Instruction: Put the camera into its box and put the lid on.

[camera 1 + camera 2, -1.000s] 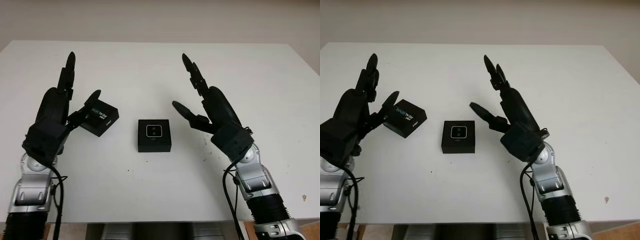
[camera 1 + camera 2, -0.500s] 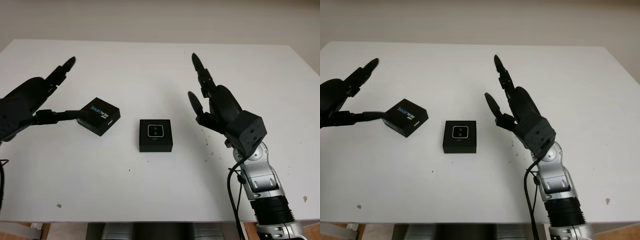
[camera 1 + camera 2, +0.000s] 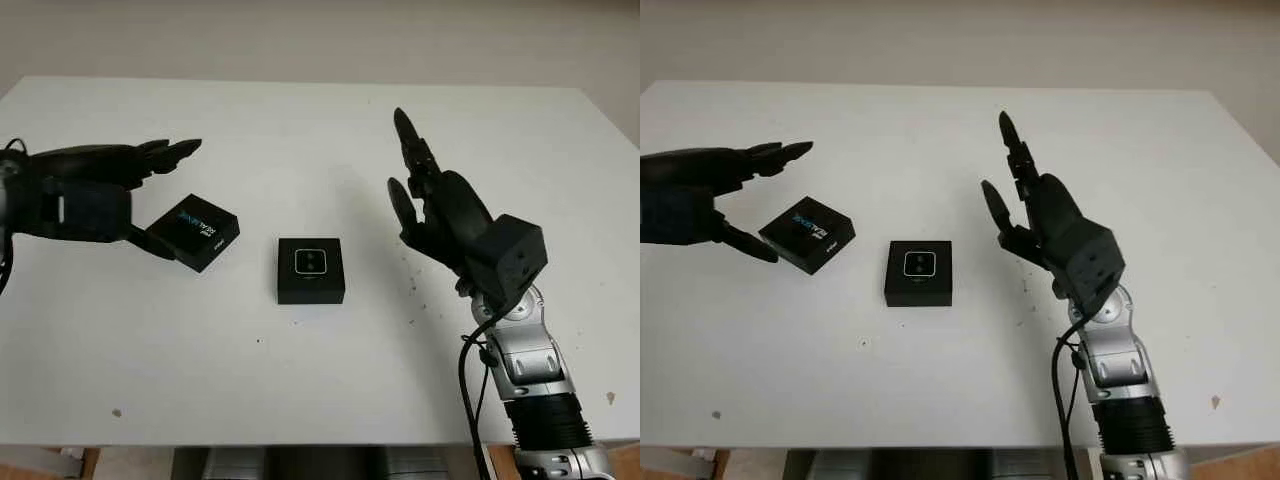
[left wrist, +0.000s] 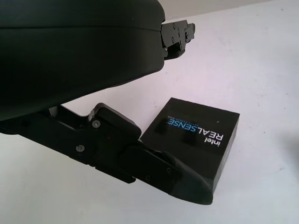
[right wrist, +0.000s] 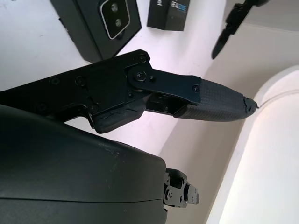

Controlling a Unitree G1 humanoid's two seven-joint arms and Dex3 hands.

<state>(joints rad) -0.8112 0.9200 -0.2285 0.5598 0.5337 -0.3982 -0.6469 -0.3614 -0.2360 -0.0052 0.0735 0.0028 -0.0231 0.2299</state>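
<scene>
White table. Box sits near its middle, open side up, camera already seated inside with its lens face showing. All places below are given from the box.

Lid: to the box's left, a little farther back, well apart from it, lying flat on the table at a skewed angle. Printed top faces up.

Left hand: beyond the lid, on the side away from the box. Open, holding nothing; upper fingers above the lid's far edge, lower finger along its near-left side. Contact not clear.

Right hand: right of the box, raised off the table, open, idle.

Judgement: lid looks like thin card, light and stiff, with smooth faces likely to slip. Best pinched across two opposite side walls, gently, since the walls may flex. It needs squaring to the box before lowering.
</scene>
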